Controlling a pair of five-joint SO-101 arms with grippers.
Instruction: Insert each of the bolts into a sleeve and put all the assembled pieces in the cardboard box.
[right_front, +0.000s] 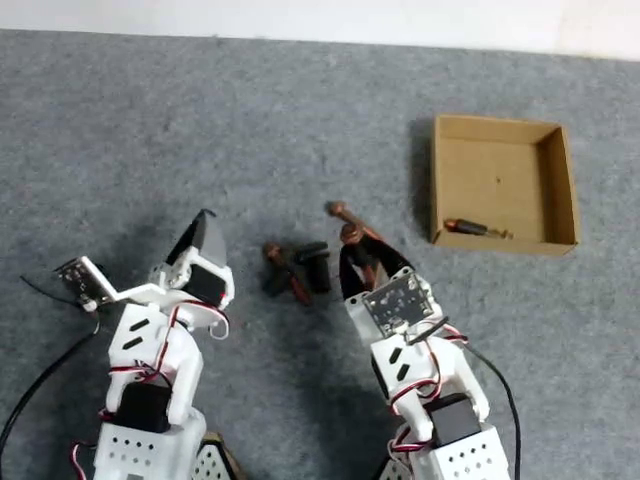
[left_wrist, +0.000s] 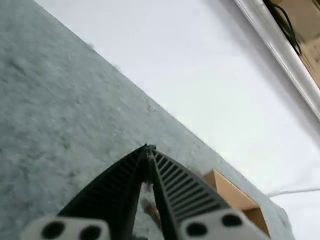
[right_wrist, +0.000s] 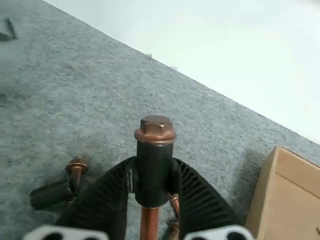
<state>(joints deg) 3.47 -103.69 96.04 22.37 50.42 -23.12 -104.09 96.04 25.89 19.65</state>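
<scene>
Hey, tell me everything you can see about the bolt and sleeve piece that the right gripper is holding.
The assembled piece is a copper-coloured bolt pushed through a black sleeve that looks like matt plastic or rubber. Its flanged hex head sits on one sleeve end; the threaded shank sticks out of the other. The right gripper is shut on the sleeve, a ribbed finger on each side, head past the fingertips. It is outside the cardboard box.

Cardboard box sat far right on tabletop, one assembled piece inside by its near wall. Loose bolts and sleeves lay between both arms. Right claw, gripping a sleeved bolt, sat between them and the box.
</scene>
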